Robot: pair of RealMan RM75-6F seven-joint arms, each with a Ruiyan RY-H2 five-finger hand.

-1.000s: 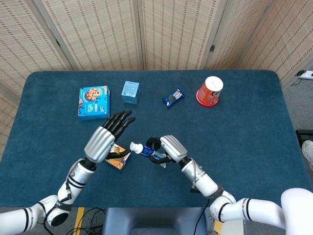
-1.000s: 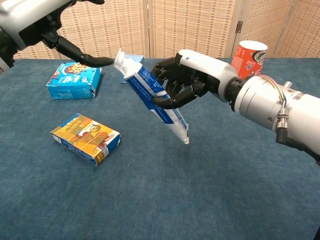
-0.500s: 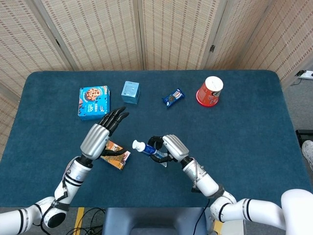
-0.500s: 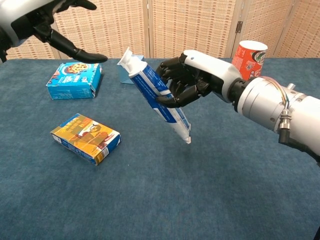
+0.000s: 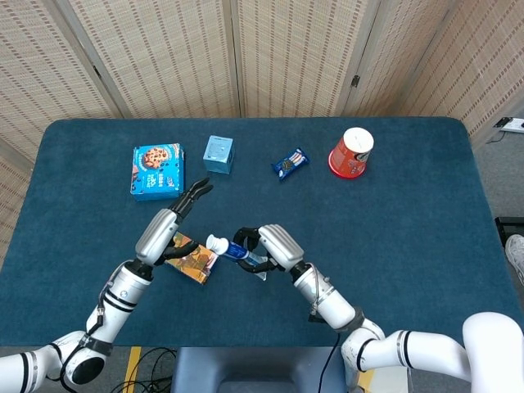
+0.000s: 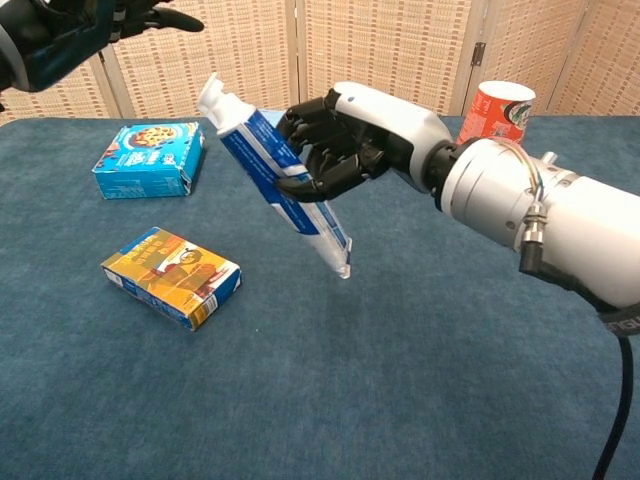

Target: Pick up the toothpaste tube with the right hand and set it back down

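Right robot hand (image 6: 330, 145) held toothpaste tube (image 6: 275, 185) tilted, clear above counter (image 6: 400, 380), cap up-left. Left robot hand (image 5: 176, 214) spread wide, empty, near orange box (image 6: 170, 277). Risk: grip apparently mid-tube; crimped end could strike first and slip

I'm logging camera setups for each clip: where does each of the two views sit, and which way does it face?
Head view: high above the table's near edge, looking down on the blue table; both forearms, left hand and right hand show.
Chest view: somewhat above the table, looking down across it and facing the screen wall; right hand and forearm fill it, left hand shows at top left.
Shared: toothpaste tube in the right hand's fingers, orange box, red cup.
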